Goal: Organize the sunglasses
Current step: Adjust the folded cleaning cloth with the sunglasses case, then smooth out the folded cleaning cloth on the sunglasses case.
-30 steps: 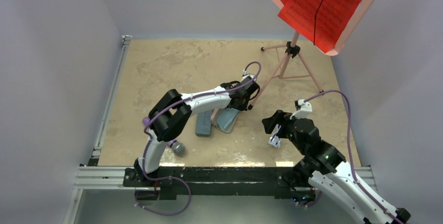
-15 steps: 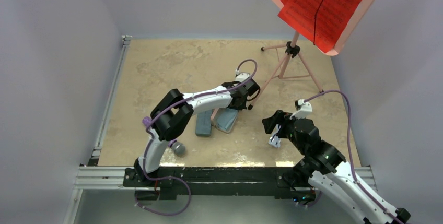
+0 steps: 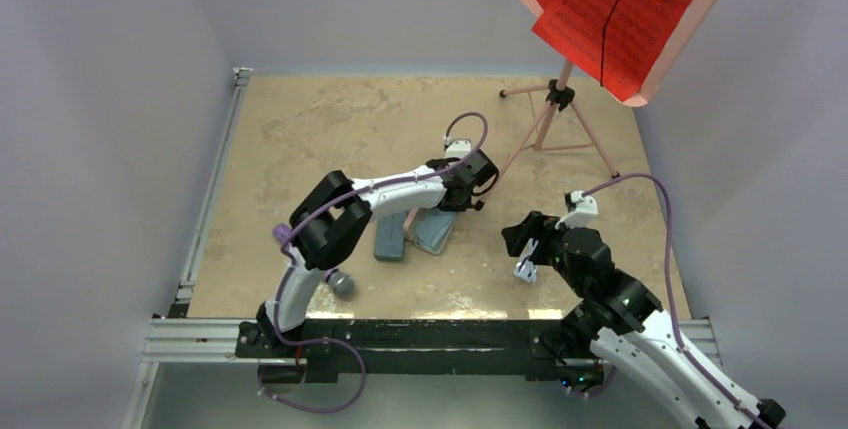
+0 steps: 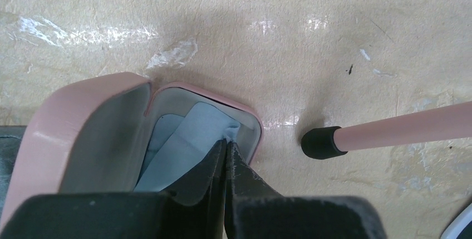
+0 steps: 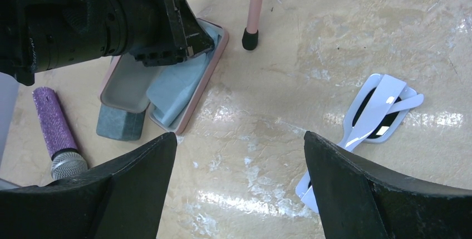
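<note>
The left pincer (image 4: 226, 145) pinches the blue cloth (image 4: 183, 138) inside the open pink case (image 4: 72, 122), probably to clear room, while the right pincer (image 5: 239, 137) hangs spread near the white sunglasses (image 5: 378, 108).

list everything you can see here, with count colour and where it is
white sunglasses: one pair, white frame with dark lenses, on the table toward the right
pink case: one, pink, open, mid-table
light blue cloth: one, lying inside the pink case
grey-blue case: one, closed, beside the pink case on its left
microphone: one, purple handle with silver head, near the left arm's base
music stand: one, pink legs with black feet, holding red sheets, far right of the table
table: one, beige marbled top
left gripper: black fingers, shut on the light blue cloth inside the pink case
right gripper: black fingers, open, above the table near the white sunglasses
</note>
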Controlling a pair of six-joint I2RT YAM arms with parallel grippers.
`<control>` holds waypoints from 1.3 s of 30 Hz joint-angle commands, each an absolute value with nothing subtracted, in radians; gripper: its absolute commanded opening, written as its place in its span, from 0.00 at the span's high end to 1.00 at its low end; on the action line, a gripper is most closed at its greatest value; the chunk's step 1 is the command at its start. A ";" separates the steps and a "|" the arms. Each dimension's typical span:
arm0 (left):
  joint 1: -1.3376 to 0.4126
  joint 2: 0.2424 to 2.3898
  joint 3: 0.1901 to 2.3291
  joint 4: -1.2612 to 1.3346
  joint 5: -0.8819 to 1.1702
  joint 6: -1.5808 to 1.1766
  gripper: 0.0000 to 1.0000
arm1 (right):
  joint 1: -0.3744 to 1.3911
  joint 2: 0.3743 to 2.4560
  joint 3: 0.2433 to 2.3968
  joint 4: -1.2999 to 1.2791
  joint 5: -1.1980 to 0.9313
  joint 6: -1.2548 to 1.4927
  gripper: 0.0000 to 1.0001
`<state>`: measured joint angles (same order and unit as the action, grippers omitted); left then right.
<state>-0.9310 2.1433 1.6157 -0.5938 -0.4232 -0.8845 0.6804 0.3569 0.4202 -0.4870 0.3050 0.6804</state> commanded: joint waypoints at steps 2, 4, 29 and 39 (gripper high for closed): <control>-0.938 2.138 1.646 -0.604 -0.442 -0.930 0.82 | 0.679 0.342 0.419 -0.482 0.331 0.677 0.11; -0.949 2.121 1.640 -0.608 -0.442 -0.920 0.75 | 0.679 0.343 0.416 -0.479 0.330 0.678 0.11; -0.986 1.810 1.220 -0.308 -0.116 -0.854 0.17 | 0.679 0.357 0.411 -0.480 0.328 0.689 0.11; -1.022 1.864 1.257 -0.392 -0.164 -0.878 0.31 | 0.680 0.366 0.412 -0.476 0.325 0.684 0.11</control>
<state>-1.0035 1.8435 1.2167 -0.3607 -0.1349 -0.8707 0.6804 0.3595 0.4164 -0.5011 0.3046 0.6811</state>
